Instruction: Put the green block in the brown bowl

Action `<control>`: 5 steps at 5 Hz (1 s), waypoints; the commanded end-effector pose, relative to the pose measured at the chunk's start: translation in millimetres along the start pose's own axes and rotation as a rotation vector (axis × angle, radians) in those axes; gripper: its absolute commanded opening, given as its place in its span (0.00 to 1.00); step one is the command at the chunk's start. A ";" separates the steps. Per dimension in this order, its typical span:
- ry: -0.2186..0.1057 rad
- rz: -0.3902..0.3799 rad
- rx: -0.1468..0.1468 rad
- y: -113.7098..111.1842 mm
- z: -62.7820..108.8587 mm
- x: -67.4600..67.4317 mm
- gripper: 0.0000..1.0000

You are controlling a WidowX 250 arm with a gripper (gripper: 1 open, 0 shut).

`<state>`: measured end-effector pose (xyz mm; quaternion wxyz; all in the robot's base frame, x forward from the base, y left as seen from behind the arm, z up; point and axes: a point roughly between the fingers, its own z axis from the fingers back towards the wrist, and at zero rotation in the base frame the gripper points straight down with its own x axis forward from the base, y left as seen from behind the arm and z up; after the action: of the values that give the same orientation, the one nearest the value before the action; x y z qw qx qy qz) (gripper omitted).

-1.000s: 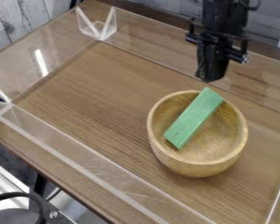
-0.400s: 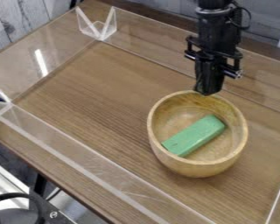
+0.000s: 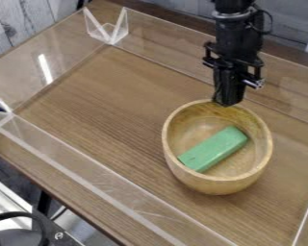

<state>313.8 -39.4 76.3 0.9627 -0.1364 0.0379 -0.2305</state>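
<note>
The green block [image 3: 214, 149] lies flat on the bottom of the brown bowl [image 3: 183, 168], slanting from lower left to upper right. My gripper [image 3: 230, 95] hangs just above the bowl's far rim, pointing steeply down. Its dark fingers are shut and hold nothing. The block rests apart from them, lower in the bowl.
The bowl stands on a wooden tabletop [image 3: 105, 106] enclosed by low clear plastic walls [image 3: 66, 159]. A clear plastic bracket [image 3: 108, 26] stands at the far left corner. The table's front edge runs along the lower left.
The block, leaning up against the bowl's far rim under the fingers a second ago, has dropped flat into the bowl. The gripper has sunk slightly and drifted left.
</note>
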 end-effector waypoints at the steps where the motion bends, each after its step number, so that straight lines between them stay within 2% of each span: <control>1: -0.046 0.007 0.019 4.2 5.6 3.7 0.00; 3: -0.031 -0.026 -0.017 1.8 -11.7 -3.4 0.00; 5: -0.029 -0.009 -0.014 6.7 -9.8 -0.5 0.00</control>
<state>303.0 -39.3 51.7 0.9589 -0.1552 0.0529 -0.2314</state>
